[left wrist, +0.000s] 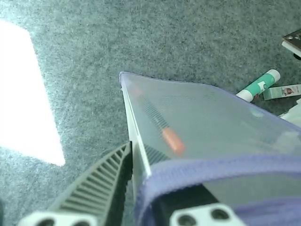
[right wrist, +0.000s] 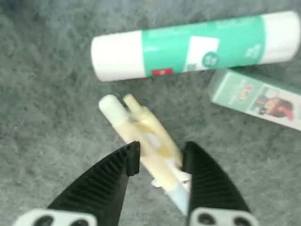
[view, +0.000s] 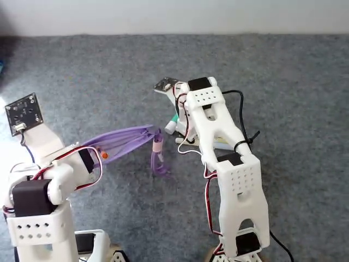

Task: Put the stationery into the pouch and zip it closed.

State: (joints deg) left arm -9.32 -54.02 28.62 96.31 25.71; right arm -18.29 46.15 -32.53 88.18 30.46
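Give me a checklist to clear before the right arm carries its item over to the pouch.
1. Pouch held: the left gripper is shut on the pouch. Ok.
2. Item held: the right gripper is still open around the cream marker. Not ok.
3. Pouch mouth open and facing the right arm: cannot tell.
4. Neighbours out of the way: the glue stick and the small box lie apart from the jaws. Ok.
5. All stationery packed: not ok. An orange-tipped pen is inside, but the glue stick and small box lie on the carpet.
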